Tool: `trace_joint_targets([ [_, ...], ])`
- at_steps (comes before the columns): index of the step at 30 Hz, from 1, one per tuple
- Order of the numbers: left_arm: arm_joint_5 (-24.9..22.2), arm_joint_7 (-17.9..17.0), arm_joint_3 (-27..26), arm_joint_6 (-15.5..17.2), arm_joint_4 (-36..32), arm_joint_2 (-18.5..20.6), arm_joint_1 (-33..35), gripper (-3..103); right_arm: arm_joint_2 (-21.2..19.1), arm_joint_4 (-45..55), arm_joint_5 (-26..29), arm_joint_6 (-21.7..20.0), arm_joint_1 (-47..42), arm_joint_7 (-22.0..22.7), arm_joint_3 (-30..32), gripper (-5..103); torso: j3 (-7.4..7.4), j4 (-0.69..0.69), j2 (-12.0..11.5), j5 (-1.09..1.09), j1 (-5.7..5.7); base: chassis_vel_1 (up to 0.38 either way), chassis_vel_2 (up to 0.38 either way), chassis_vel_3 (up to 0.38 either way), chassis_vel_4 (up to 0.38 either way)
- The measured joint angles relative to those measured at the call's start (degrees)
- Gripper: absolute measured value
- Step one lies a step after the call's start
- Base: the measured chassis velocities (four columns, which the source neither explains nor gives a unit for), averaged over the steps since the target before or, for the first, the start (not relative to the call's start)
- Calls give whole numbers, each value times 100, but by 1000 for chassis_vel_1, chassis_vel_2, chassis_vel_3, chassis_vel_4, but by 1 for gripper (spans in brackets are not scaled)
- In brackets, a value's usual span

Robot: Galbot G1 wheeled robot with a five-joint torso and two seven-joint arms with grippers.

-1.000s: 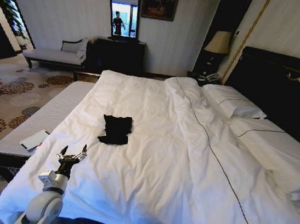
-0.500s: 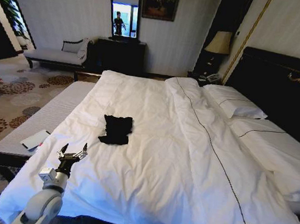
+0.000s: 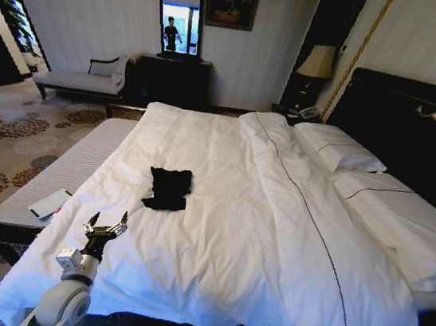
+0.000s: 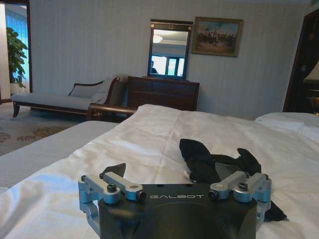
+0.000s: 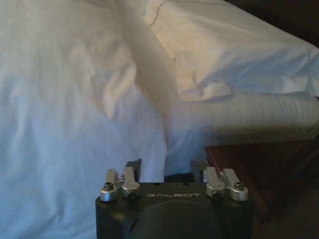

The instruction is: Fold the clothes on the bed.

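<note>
The small black soft-fabric garment (image 3: 169, 188) lies crumpled on the white duvet of the large double bed (image 3: 275, 219), on the half of the bed away from the dark wooden headboard (image 3: 415, 133) and its white pillows (image 3: 340, 149). The left gripper (image 3: 105, 226) hovers over the near corner of the duvet, short of the garment and apart from it, with bare duvet between them; its fingers stand spread and hold nothing. In the left wrist view the same black garment (image 4: 219, 167) sits just beyond the spread fingertips (image 4: 112, 172), still not touched.

In the right wrist view the right gripper (image 5: 167, 172) hangs by the side of the bed near a pillow's corner (image 5: 199, 84) and a dark wooden nightstand; its fingers stand a little apart, on nothing.

Against the picture from half a second ago, the garment lies in the same crumpled shape at the same spot on the duvet, and the left gripper keeps much the same place and the same spread. In the head view the near right corner of the duvet has changed shape.
</note>
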Motion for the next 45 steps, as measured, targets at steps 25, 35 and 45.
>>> trace_joint_targets([
  [25,194,-40,-44,33,-195,42,186,100,-23,2862,1326,36,1118,1346,146,100,1,-1,0,0,0,0,0,0,0],
  [35,285,-184,238,196,-264,250,-133,100,279,3329,996,-41,2341,1897,-392,100,1,0,-1,-1,1,0,0,0,0],
  [45,218,-339,272,447,-420,112,-171,100,-9,4262,1294,-550,2633,3015,-1007,100,1,1,0,-1,1,0,0,0,0],
])
